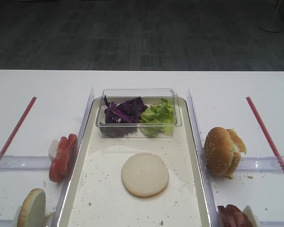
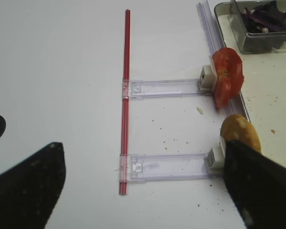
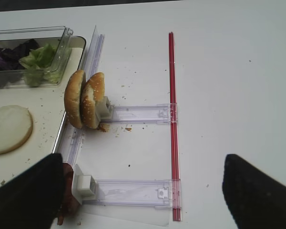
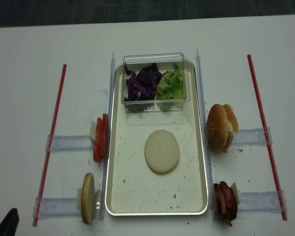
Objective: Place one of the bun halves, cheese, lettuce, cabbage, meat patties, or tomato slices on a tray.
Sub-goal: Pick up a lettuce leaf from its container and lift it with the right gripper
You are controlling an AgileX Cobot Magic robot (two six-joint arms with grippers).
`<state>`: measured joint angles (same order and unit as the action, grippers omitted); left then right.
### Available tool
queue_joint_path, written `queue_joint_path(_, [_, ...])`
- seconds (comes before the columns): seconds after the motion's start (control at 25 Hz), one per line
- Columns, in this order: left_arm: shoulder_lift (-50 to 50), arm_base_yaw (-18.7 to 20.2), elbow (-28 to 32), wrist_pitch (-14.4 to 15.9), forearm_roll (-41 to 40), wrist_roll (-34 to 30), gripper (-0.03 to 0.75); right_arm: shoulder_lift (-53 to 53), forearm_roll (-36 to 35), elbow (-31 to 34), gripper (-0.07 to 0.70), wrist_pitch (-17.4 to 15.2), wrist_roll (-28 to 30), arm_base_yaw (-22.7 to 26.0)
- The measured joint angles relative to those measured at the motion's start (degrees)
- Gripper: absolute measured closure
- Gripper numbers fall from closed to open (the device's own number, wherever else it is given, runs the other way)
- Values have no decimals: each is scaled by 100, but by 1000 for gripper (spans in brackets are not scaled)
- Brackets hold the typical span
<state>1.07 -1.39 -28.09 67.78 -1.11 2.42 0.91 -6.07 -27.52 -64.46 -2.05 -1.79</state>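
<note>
The tray (image 4: pixel 201 162) with one bun half (image 4: pixel 162 151) already lying flat on it, cut face up.

Nearest to me, the right gripper (image 3: pixel 143 191) hangs with its dark fingers spread wide and nothing between them; the left gripper (image 2: pixel 143 186) also shows both fingers far apart and empty. Beside the tray, the meat patties (image 4: pixel 226 200), the tomato slices (image 4: pixel 99 139) and more bun halves (image 4: pixel 221 127) stand on edge in clear holders, I think so that a gripper can pinch one slice easily. At the far end a clear tub (image 4: pixel 155 58) keeps the cabbage (image 4: pixel 141 84) and lettuce (image 4: pixel 170 84) together. The white table (image 1: pixel 42 90) carries crumbs; behind it is dark floor.
</note>
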Motion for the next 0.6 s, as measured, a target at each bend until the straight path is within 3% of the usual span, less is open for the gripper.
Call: queue_joint_path(0.6, [0, 0, 0, 0, 0, 0, 97, -331, 10, 0, -46, 0, 0, 0])
